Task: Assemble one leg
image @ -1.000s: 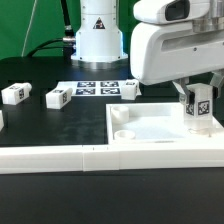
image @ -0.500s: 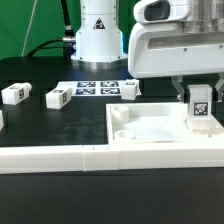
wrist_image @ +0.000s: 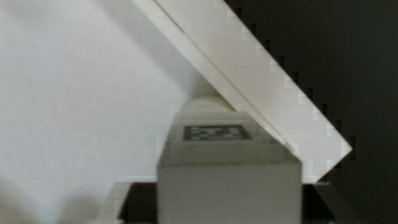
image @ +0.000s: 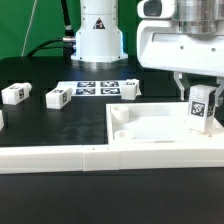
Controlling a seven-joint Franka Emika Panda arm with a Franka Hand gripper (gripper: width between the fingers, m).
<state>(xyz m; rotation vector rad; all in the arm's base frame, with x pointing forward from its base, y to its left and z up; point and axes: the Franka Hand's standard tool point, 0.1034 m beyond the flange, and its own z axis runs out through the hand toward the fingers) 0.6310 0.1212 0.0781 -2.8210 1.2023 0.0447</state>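
Above the black bench (image: 40,125), we are clamping the leg (image: 201,112) in the pincer (image: 199,92), long axis near vertical, standing in the white panel's corner socket.

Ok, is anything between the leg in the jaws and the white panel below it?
Nothing visible. The leg is upright on the white panel near its edge at the exterior view's right, and no loose part lies on that stretch. The leg hides the socket it stands in.

Panel (image: 160,128) middle bare — leg (image: 201,106) blocks its corner, exterior view's right.
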